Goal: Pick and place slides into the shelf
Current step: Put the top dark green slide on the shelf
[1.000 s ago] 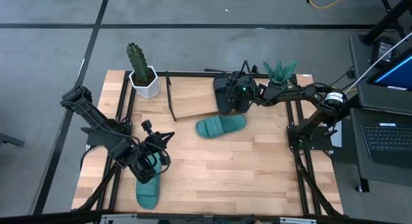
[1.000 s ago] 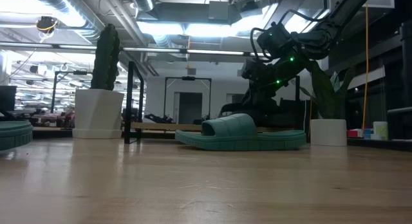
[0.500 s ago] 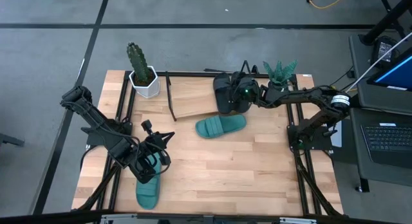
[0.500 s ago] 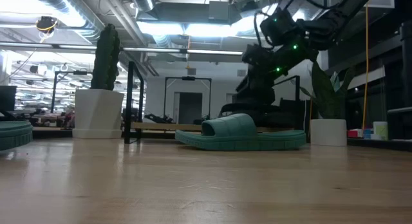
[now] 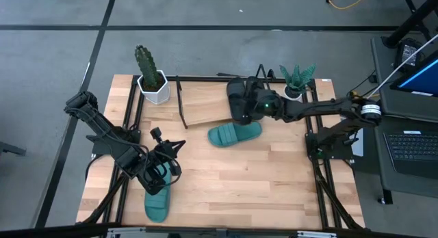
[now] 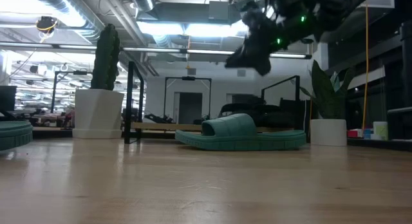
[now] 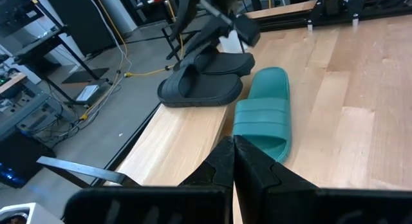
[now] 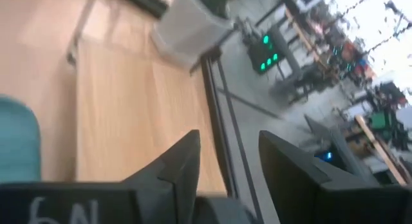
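From above, you see a wooden desk (image 5: 226,176) with 2 dark arms reaching in from either side. Your right claw (image 5: 250,108) hangs over the far middle of the desk, lifted clear above the 2 black slides (image 5: 239,98); its fingers are spread apart and grasp nothing. Those 2 black slides sit side by side on the right end of the shelf (image 5: 202,104), a slanted light-wood board in a thin black wire frame. The rest of the board is bare. 1 teal slide (image 5: 235,134) lies flat on the desk just in front of the shelf, near the black pair. A second teal slide (image 5: 157,203) lies near the front left corner. Your left claw (image 5: 159,174) waits high over that slide's far end, fingers clenched together. A cactus in a white pot (image 5: 151,78) stands at the shelf's left end, and a leafy plant (image 5: 297,79) at its right.
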